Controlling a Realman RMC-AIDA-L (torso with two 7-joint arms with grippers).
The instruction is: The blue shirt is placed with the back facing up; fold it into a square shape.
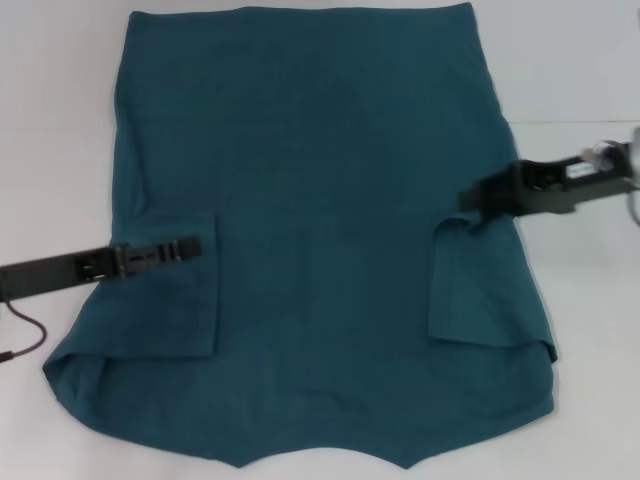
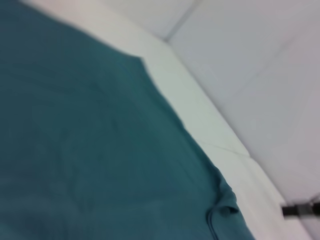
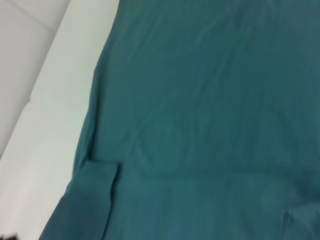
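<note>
A plain white flat table top (image 1: pixel 60 120) fills the scene, evenly and brightly lit. Beyond the table's far edge, pale white wall panels (image 2: pixel 260 65) rise, meeting at a faint seam.

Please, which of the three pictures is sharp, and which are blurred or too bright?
Head view: fairly sharp, blue shirt evenly lit, white table washed out, right gripper motion-blurred. Left wrist view: soft, out of focus. Right wrist view: soft too, folds faint.
</note>
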